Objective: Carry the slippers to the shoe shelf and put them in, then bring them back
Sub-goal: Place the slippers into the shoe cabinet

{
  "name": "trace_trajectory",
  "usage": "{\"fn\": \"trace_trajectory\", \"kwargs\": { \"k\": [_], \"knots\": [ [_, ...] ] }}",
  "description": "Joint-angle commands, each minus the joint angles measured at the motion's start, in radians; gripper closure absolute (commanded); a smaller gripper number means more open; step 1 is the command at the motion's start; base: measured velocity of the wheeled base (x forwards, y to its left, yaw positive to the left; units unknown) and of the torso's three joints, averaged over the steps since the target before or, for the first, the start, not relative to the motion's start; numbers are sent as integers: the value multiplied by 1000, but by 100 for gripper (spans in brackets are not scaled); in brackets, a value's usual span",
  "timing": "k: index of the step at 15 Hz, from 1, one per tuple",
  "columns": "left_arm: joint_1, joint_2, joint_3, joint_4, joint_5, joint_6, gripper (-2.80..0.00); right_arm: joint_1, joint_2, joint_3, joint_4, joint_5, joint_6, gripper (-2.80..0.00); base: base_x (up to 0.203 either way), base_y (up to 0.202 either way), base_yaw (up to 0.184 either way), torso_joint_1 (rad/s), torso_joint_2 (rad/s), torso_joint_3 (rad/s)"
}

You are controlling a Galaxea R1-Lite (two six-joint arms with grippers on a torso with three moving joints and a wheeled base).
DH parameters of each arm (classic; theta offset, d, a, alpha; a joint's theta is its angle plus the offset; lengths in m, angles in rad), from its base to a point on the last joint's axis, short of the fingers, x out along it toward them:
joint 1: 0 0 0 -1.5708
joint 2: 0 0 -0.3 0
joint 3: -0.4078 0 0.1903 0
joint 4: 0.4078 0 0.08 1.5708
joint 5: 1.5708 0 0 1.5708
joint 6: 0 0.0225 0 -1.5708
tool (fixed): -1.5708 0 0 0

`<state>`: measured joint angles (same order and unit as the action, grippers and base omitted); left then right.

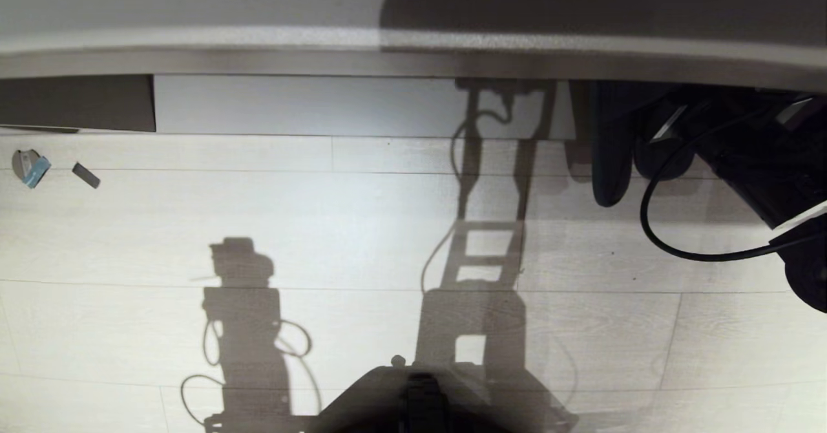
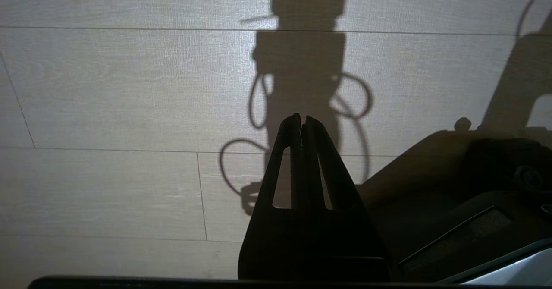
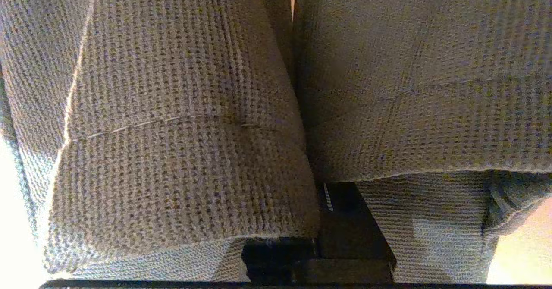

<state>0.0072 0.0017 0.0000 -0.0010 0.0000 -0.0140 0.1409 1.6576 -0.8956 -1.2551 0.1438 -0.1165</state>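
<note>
Shelf first: the long low beige-wood shoe shelf [image 1: 387,45] runs just ahead of the right gripper [image 3: 321,202], its pale floor-level compartment [image 1: 310,105] off to the gripper's left. Pale wood-plank floor [image 1: 362,226] lies beneath both arms. Right against the camera, the pair of soft blue-grey knitted slippers [image 3: 181,120] hangs pinched side by side in the right gripper's closed fingers. Left gripper [image 2: 302,118] hovers over the planks, fingertips pressed together, empty.
</note>
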Motion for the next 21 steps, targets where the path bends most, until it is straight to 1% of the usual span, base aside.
{"fn": "trace_trajectory", "kwargs": {
  "k": [1,9,12,14,15,21],
  "knots": [
    [0,0,0,0,0,-1,0,0,12,-15,-7,5,0,0,0,0,0,0,0,0],
    [0,0,0,0,0,0,0,0,33,-131,49,8,4,0,0,0,0,0,0,0],
    [0,0,0,0,0,0,0,2,19,-118,55,11,4,0,0,0,0,0,0,0],
    [0,0,0,0,0,0,0,2,-24,-72,104,58,2,0,0,0,0,0,0,0],
    [0,0,0,0,0,0,0,2,-34,-59,114,65,-1,0,0,0,0,0,0,0],
    [0,0,0,0,0,0,0,2,-53,-42,111,63,-47,0,0,0,0,0,0,0]
  ]
}}
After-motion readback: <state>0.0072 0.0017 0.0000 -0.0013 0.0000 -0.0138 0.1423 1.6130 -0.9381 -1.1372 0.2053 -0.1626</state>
